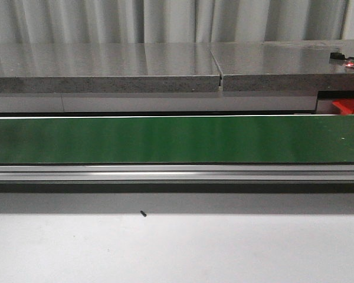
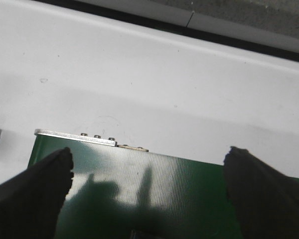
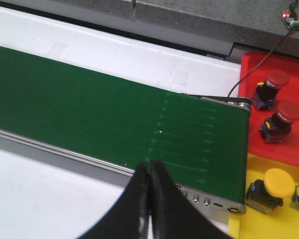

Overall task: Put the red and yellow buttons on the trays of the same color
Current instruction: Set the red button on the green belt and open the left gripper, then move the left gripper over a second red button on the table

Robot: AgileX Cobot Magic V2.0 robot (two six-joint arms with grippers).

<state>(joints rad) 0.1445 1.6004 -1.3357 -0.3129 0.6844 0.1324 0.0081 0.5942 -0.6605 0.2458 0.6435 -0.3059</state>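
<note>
left gripper [image 2: 149,184] is wide apart; right gripper [image 3: 149,199] pinched together, empty. red buttons [image 3: 271,89] sit on red tray [image 3: 294,144].

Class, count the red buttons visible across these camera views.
2: both red buttons sit on the red tray, side by side. More may lie beyond the picture's edge.

Front view: level and low, facing forward across the green conveyor belt [image 1: 177,140] toward a grey stone ledge [image 1: 106,68]. Left wrist: close above the belt's end [image 2: 139,194]. Right wrist: higher, oblique (same belt [image 3: 89,114], opposite end).
</note>
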